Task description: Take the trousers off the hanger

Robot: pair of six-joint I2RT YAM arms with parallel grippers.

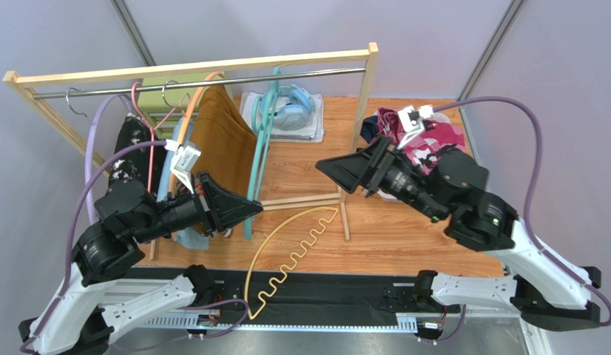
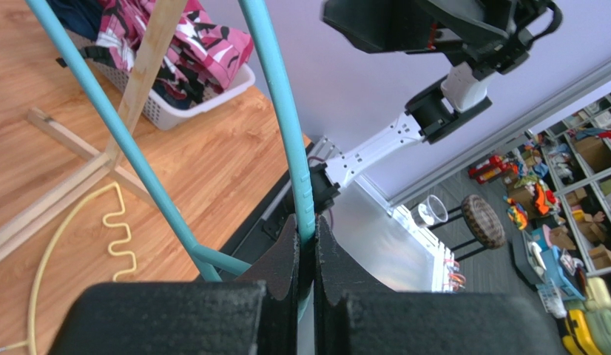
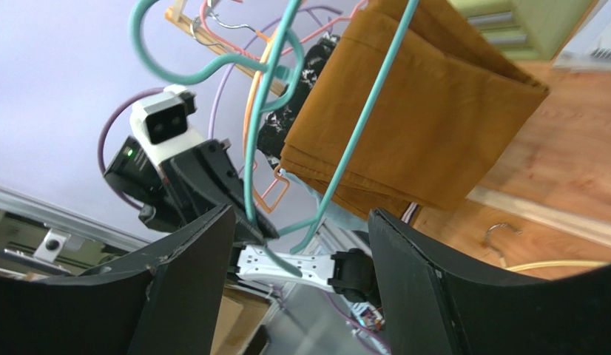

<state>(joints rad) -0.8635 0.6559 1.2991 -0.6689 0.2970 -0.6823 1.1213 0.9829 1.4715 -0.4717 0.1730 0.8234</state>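
A bare teal hanger [image 1: 258, 159] hangs from the rack's metal rod [image 1: 316, 74]. My left gripper [image 1: 255, 208] is shut on its upper bar, and the left wrist view shows the teal bar [image 2: 297, 148] pinched between the jaws of the left gripper [image 2: 307, 225]. To its right my right gripper [image 1: 323, 166] stands open and holds nothing, facing the hanger. In the right wrist view nothing lies between the jaws of the right gripper [image 3: 301, 222]. Mustard-brown trousers [image 1: 223, 140] hang on an orange hanger. Black speckled trousers [image 1: 134, 148] and light blue trousers [image 1: 171, 185] hang further left.
A white basket [image 2: 205, 103] at the right holds pink floral trousers [image 1: 430, 137] and navy cloth. A yellow hanger [image 1: 294, 244] lies on the wooden table. Blue headphones [image 1: 290, 111] sit behind the rack. The rack's right post [image 1: 360, 133] and foot stand between the arms.
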